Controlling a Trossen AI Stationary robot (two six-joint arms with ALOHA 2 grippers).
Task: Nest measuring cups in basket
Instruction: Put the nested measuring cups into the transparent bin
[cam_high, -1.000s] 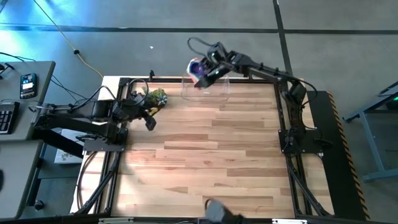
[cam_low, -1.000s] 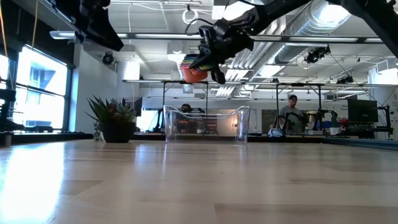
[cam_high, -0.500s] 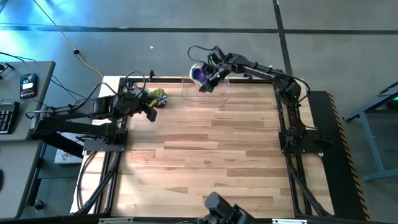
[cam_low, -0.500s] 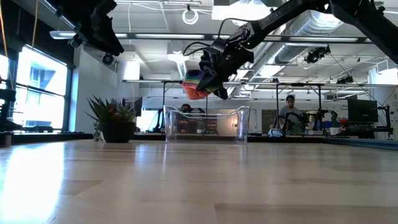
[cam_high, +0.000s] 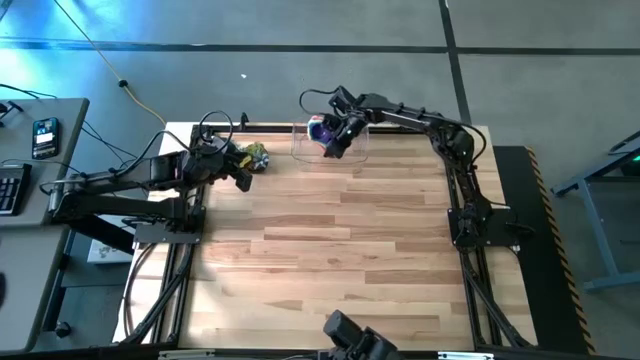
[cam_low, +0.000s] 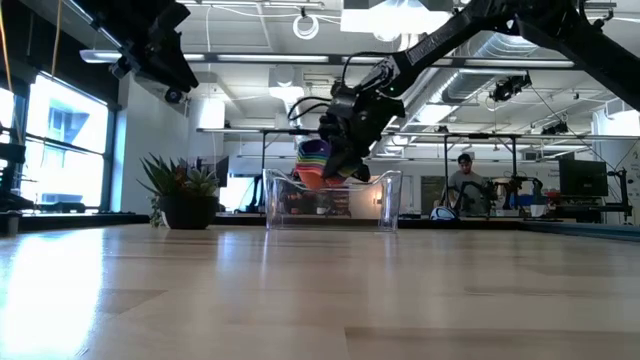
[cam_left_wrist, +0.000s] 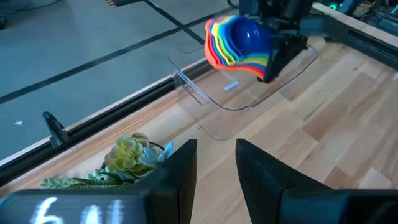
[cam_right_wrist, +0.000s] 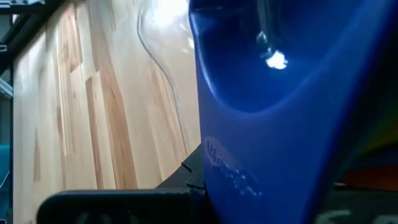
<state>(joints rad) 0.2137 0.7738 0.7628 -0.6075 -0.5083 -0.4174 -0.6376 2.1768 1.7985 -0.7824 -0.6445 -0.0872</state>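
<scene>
Measuring cups (cam_left_wrist: 239, 42), nested in a rainbow stack, are clamped in the right end effector (cam_high: 333, 139) just above the clear basket (cam_low: 385, 205); left end effector (cam_high: 240, 176) waits, fingers apart.

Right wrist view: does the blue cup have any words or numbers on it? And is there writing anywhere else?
Blue measuring cup: a raised marking low on its side, too blurred to read.
Left gripper: white characters on its body, too blurred to read.
No other text can be read in any view.
</scene>
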